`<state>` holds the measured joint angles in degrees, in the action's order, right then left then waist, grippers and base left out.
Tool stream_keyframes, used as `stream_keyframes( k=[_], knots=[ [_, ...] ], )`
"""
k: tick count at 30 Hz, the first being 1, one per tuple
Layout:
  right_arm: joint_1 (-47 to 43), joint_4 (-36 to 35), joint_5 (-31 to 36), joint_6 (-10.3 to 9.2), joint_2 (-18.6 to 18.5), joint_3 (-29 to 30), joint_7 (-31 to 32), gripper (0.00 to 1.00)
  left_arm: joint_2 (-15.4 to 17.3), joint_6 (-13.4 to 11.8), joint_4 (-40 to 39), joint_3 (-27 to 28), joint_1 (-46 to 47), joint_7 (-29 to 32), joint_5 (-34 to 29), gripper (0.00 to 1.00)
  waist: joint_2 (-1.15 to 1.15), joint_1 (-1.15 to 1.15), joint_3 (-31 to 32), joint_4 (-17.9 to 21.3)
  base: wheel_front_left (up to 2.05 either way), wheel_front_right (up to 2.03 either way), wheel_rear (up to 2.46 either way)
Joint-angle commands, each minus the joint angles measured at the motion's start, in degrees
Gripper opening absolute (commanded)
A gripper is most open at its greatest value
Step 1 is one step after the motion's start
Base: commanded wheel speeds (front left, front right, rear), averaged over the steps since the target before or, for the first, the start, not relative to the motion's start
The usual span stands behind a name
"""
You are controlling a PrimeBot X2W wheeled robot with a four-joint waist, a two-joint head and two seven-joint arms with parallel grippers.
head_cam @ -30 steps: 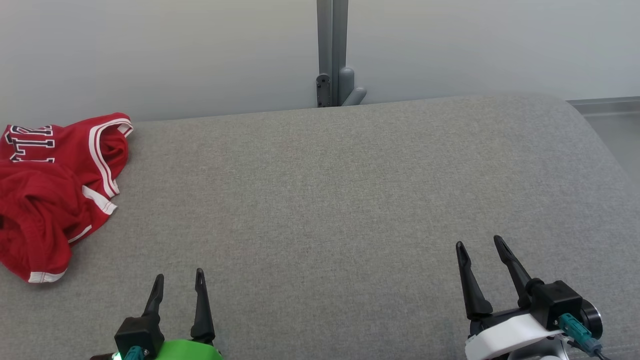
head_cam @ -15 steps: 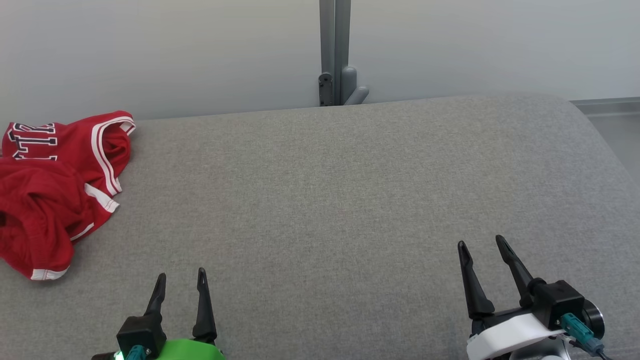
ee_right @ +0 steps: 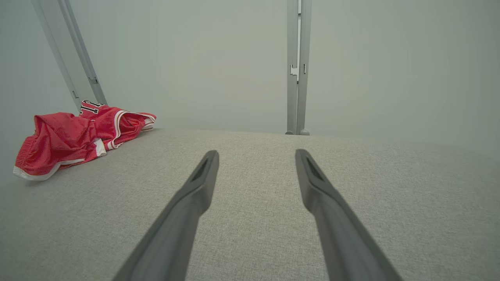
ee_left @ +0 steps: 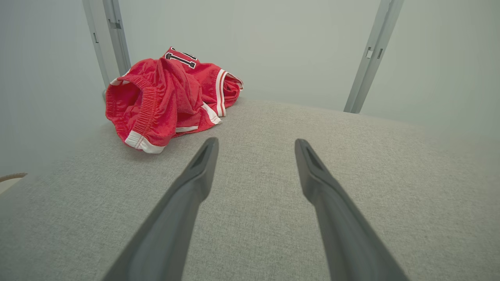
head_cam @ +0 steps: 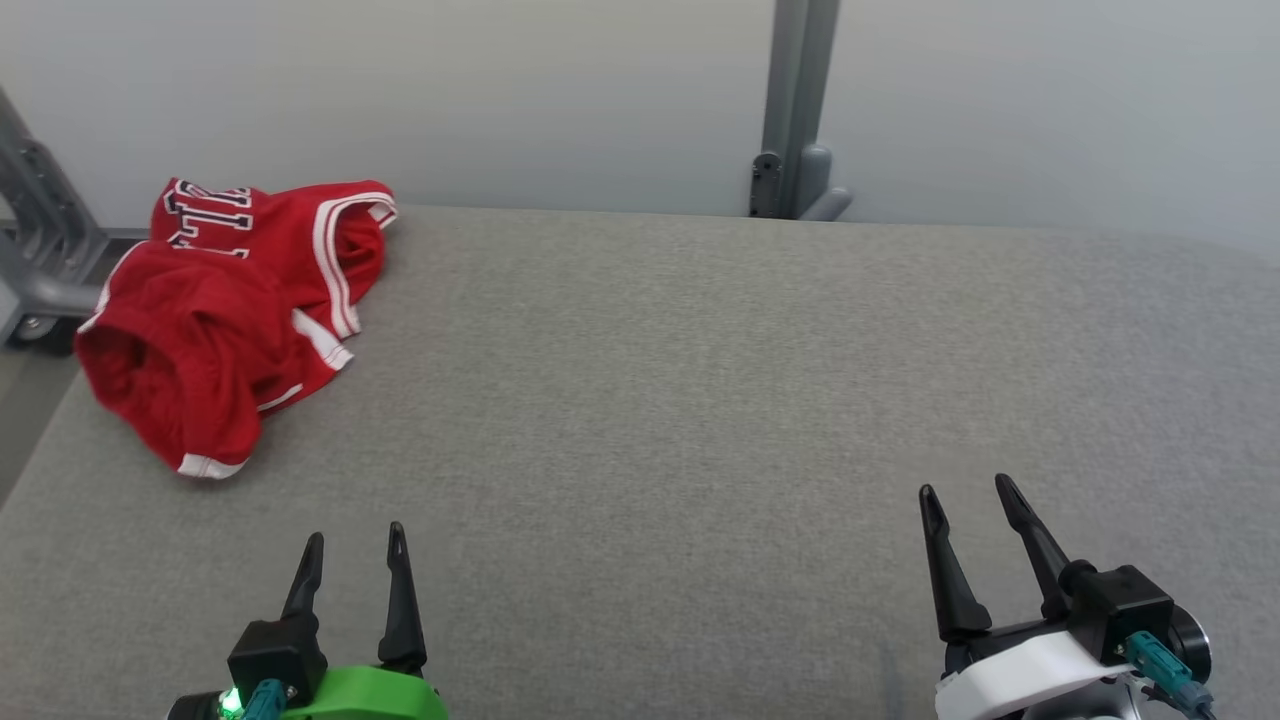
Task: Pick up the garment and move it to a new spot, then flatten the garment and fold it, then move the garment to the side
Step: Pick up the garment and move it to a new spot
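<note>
The garment (head_cam: 225, 310) is a crumpled red jersey piece with white trim and dark lettering, lying at the far left corner of the grey fabric surface (head_cam: 700, 380). It also appears as the red garment (ee_left: 168, 101) ahead and left of the left fingers, and as the garment (ee_right: 74, 136) far left in the right wrist view. My left gripper (head_cam: 353, 537) hovers open near the front edge, well short of the garment. At the front right, my right gripper (head_cam: 966, 488) is open too. Nothing lies between either pair of fingers.
A grey upright post (head_cam: 797, 110) with a bracket stands behind the surface's far edge against a pale wall. A grey metal frame with a caster (head_cam: 35, 260) stands off the far left corner. The surface's left edge (head_cam: 40, 440) drops to the floor beside the garment.
The head camera has turned left, so the whole picture shifted right and the full garment plus left frame came into sight. Both grippers keep their places and stay open.
</note>
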<state>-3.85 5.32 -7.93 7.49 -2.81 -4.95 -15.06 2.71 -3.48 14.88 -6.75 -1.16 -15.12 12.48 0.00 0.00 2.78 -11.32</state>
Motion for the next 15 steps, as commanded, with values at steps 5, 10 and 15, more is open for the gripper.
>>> stream_keyframes(
  k=[5,10,15],
  knots=[
    [-0.42,-0.21,-0.79,0.00,-0.15,-0.41,-0.23,1.00,0.31,0.41,-0.15,1.01,-0.06,0.00,-1.07,1.00,0.00,0.00,0.40,-11.41,0.00,0.00,0.00],
    [-0.12,0.04,-1.03,-0.01,-0.14,-1.23,-0.23,1.00,0.31,0.49,-0.53,2.29,-0.79,0.00,-1.46,1.00,0.00,0.00,0.10,-15.85,0.00,0.00,0.00],
    [1.91,0.82,-0.42,-0.01,-0.18,-3.31,-0.23,1.00,0.28,-0.13,-1.88,3.86,-1.74,0.01,-0.86,1.00,0.00,0.00,-0.98,-16.68,0.00,0.00,0.00]
  ],
)
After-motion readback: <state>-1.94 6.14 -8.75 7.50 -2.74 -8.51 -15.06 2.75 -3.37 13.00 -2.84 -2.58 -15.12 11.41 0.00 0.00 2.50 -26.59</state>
